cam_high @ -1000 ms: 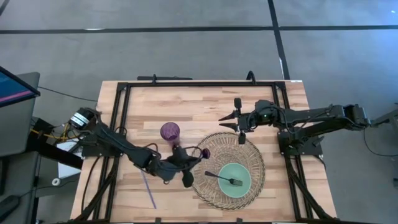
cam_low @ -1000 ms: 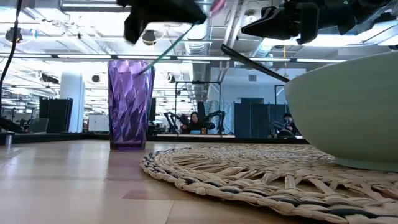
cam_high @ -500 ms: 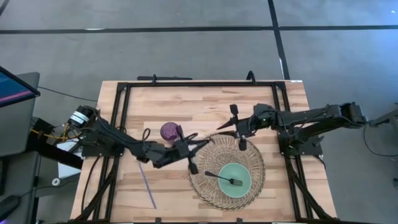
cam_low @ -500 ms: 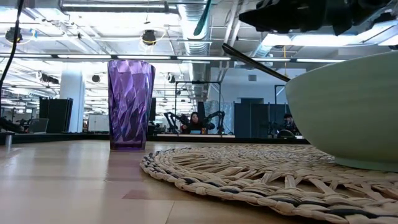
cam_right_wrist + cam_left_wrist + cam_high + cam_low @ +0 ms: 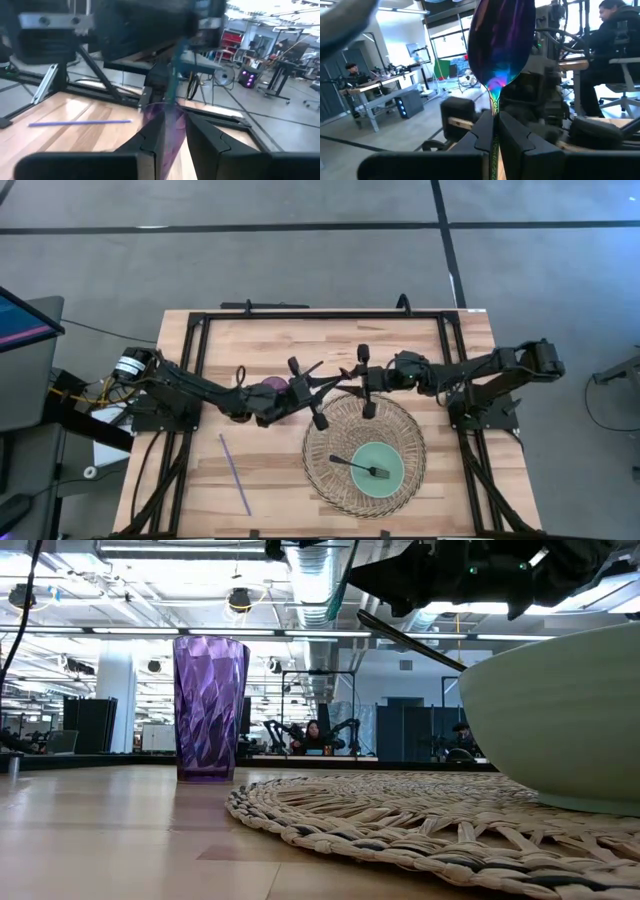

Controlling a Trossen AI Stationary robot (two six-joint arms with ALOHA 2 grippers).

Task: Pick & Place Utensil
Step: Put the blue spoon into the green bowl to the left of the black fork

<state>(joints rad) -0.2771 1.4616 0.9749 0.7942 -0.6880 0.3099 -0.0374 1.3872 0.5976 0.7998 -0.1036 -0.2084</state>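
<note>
The spoon, with an iridescent purple bowl (image 5: pixel 500 40) and a thin greenish stem, is held in the air by my left gripper (image 5: pixel 494 125), which is shut on it. In the high view my left gripper (image 5: pixel 330 380) hovers over the far left rim of the woven mat (image 5: pixel 400 420), beside the purple cup (image 5: pixel 270 388). My right gripper (image 5: pixel 352 376) faces it from the right. Its open fingers (image 5: pixel 155 132) stand on either side of the spoon's stem; whether they touch it does not show. My left gripper pinches the spoon's thin stem (image 5: pixel 493 107) between its two fingers, just below the bowl. The spoon stands upright across the fingertips, bowl end up and stem hanging down. It is lifted clear of the table.
A pale green bowl (image 5: pixel 377 467) with a black fork (image 5: pixel 360 467) in it sits on the mat's near part. The cup (image 5: pixel 210 708) stands upright on the wood left of the mat. A purple straw (image 5: pixel 235 475) lies near the left near corner. A black frame edges the table.
My left gripper carried the spoon from the mat's near left side up and toward the far edge, ending beside the cup. My right gripper moved left toward it, until the two grippers met tip to tip over the mat's far rim.
</note>
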